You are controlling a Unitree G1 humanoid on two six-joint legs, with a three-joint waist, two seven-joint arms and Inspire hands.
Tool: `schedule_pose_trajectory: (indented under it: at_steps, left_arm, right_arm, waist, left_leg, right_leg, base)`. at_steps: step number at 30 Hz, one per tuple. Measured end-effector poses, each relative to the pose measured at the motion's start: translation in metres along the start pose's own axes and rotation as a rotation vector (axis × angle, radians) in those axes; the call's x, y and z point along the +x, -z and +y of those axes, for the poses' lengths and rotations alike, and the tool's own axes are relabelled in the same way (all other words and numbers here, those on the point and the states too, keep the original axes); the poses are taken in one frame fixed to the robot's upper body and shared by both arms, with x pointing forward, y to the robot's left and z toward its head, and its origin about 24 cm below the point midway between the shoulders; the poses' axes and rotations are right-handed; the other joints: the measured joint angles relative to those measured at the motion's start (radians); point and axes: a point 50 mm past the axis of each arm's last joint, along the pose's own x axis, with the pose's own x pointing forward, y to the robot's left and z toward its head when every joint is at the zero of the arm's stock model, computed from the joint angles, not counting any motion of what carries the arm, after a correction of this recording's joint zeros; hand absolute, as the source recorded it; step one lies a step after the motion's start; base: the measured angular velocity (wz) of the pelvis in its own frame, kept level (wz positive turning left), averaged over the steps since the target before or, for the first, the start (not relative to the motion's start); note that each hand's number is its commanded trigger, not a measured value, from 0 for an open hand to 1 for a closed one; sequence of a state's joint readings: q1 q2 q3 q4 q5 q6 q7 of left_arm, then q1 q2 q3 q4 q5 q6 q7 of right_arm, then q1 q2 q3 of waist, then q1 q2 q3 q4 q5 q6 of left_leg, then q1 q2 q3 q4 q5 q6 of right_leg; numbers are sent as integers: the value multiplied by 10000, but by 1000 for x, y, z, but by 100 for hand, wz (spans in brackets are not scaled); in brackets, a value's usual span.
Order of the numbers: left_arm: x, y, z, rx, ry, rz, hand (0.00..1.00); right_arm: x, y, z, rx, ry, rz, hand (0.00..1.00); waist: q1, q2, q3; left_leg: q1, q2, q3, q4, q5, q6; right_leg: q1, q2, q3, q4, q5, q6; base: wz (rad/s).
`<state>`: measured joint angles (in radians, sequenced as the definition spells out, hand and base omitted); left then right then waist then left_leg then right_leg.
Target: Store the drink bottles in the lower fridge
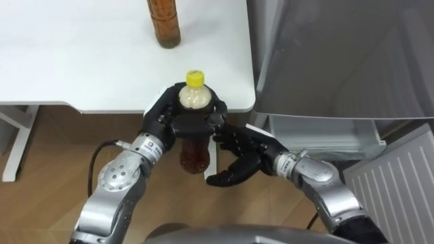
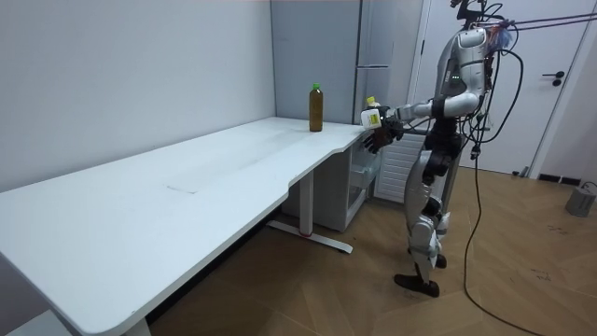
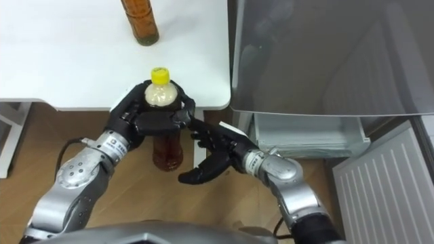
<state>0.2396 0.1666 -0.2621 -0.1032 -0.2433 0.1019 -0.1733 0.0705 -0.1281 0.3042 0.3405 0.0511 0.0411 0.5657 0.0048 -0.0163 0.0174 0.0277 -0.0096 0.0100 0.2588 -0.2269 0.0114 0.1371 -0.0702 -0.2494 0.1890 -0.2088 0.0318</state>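
My left hand [image 1: 166,122] has its fingers clenched round the shoulder of the yellow-capped bottle [image 1: 194,154]. Held that high, the bottle hangs upright and free, just past the corner of the desk [image 1: 81,61] and above the floor. My right hand [image 1: 239,154] hovers just beside the bottle's lower half, fingers released and spread, palm turned toward it. I judge it is there to steady the bottle or take it for the low reach. The lower fridge [image 1: 319,132] stands open on my right, its door [image 1: 400,186] swung out, and neither drink is in it yet. A second bottle [image 1: 164,24] stands upright farther back on the desk, left for another trip.
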Motion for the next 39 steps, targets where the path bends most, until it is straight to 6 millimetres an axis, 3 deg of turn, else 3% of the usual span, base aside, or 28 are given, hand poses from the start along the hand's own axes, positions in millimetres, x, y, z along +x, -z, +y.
schedule_pose_trajectory:
  at_steps: [9, 18, 32, 33, 34, 35, 36, 37, 39]
  left_arm:
    - [3, 6, -7, 64, 388, 178, 100]
    - [3, 13, -7, 275, 454, 507, 100]
    - [9, 6, -13, 676, 807, 303, 100]
    - [9, 6, -13, 778, 822, 316, 100]
    - [9, 6, -13, 894, 849, 329, 100]
    - [9, 7, -14, 1080, 893, 366, 100]
    - [9, 7, -14, 1220, 913, 395, 100]
    - [9, 7, -15, 1345, 964, 418, 100]
    - [9, 7, -15, 1390, 1007, 426, 100]
  right_arm:
    - [6, -2, 17, 34, -1237, -178, 0]
    - [5, 0, 16, 324, -1333, -184, 0]
    - [1, 2, 14, 1247, -1496, -479, 0]
    - [1, 2, 14, 1267, -1511, -453, 3]
    - [1, 2, 14, 1290, -1520, -423, 28]
    - [1, 3, 15, 1321, -1536, -362, 65]
    - [1, 4, 15, 1351, -1556, -297, 88]
    - [2, 4, 15, 1357, -1575, -263, 100]
    - [2, 5, 16, 1372, -1576, -248, 100]
  waist:
    - [-5, -79, 45]
    - [1, -96, 51]
    - [13, -175, 16]
    - [23, -177, 17]
    - [23, -178, 17]
    - [27, -179, 17]
    - [31, -188, 21]
    - [33, -199, 25]
    - [32, -209, 25]
  left_leg:
    - [2, -6, 49, 28, 5, 3]
    - [-86, 3, 83, -15, 4, 4]
    - [-132, 22, 89, 174, 4, 4]
    - [-127, 25, 91, 169, 4, 4]
    - [-123, 26, 93, 163, 4, 4]
    - [-111, 27, 96, 155, 4, 4]
    - [-95, 30, 103, 147, 3, 4]
    - [-84, 36, 116, 139, 3, 4]
    - [-84, 41, 126, 136, 3, 3]
  right_leg:
    - [-70, -13, 30, -7, 0, 0]
    - [-116, -10, 30, 2, 0, 0]
    - [-150, -4, 32, 3, 7, -10]
    - [-153, 2, 52, 7, 9, -13]
    - [-153, 6, 60, 8, 10, -14]
    - [-148, 10, 71, 10, 12, -17]
    - [-143, 15, 88, 14, 15, -19]
    - [-143, 24, 117, 15, 18, -23]
    - [-145, 30, 124, 14, 23, -27]
  base:
    - [0]
    - [0]
    - [0]
    - [0]
    - [0]
    - [0]
    - [-4]
    - [-4]
    - [-2]
